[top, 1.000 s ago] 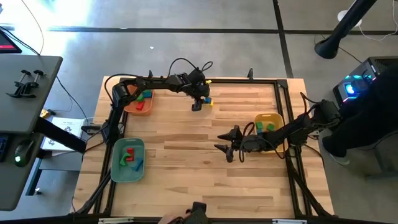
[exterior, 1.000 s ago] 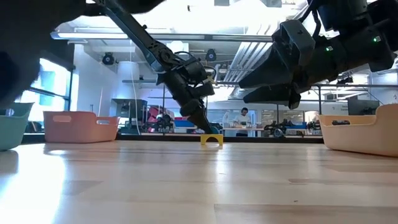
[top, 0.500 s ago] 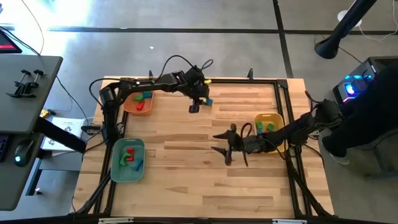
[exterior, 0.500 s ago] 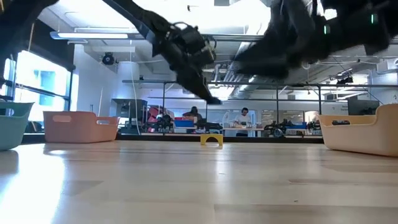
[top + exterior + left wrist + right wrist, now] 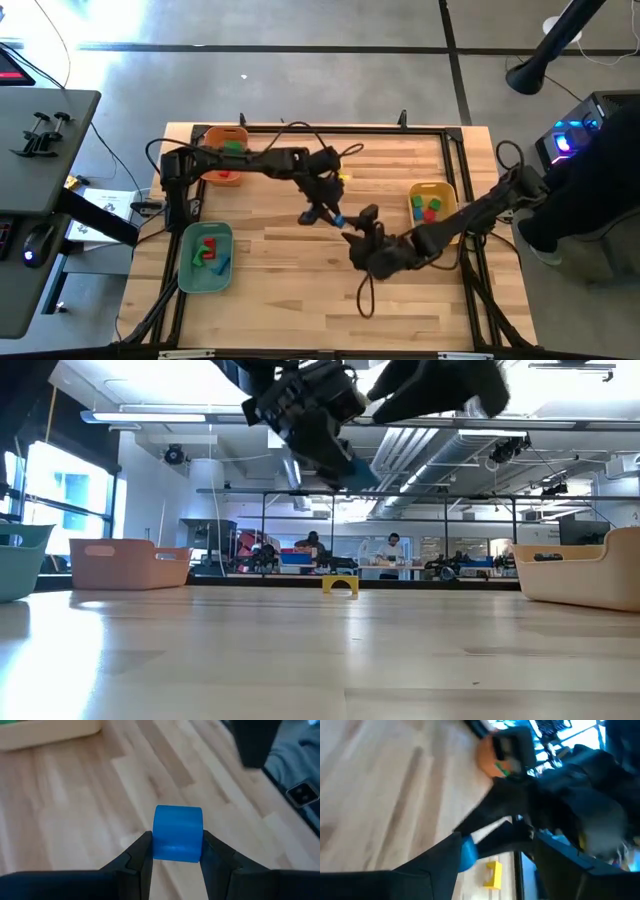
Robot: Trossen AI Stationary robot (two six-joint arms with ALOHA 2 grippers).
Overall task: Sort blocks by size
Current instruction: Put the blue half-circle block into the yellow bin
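Observation:
My left gripper (image 5: 177,841) is shut on a small blue block (image 5: 177,830), high above the middle of the table (image 5: 335,216); in the low view the block (image 5: 363,477) shows well clear of the wood. My right gripper (image 5: 357,229) is open and raised just right of it. In the right wrist view its spread fingers (image 5: 425,865) stand around my left arm, with the blue block (image 5: 468,854) close by; whether they touch it, I cannot tell. A yellow arch block (image 5: 343,177) stands on its two legs on the table, farther back (image 5: 340,583). My left gripper pinches the blue block by two opposite sides (image 5: 159,846) between its two fingers, at their free ends. The fingers slant down toward the table's near right. The block is lifted clear of the table.
An orange tray (image 5: 212,135) with green and red blocks stands at the far left. A teal tray (image 5: 186,262) with red, green and blue blocks stands at the near left. A yellow tray (image 5: 447,192) with green, red and blue blocks stands at the right. Bare wood lies near the front edge.
My left gripper has lifted the blue block from beside the yellow arch block and carried it up and toward the table's near edge, to the middle. My right gripper has risen and moved toward the left gripper. The yellow block has stayed in place.

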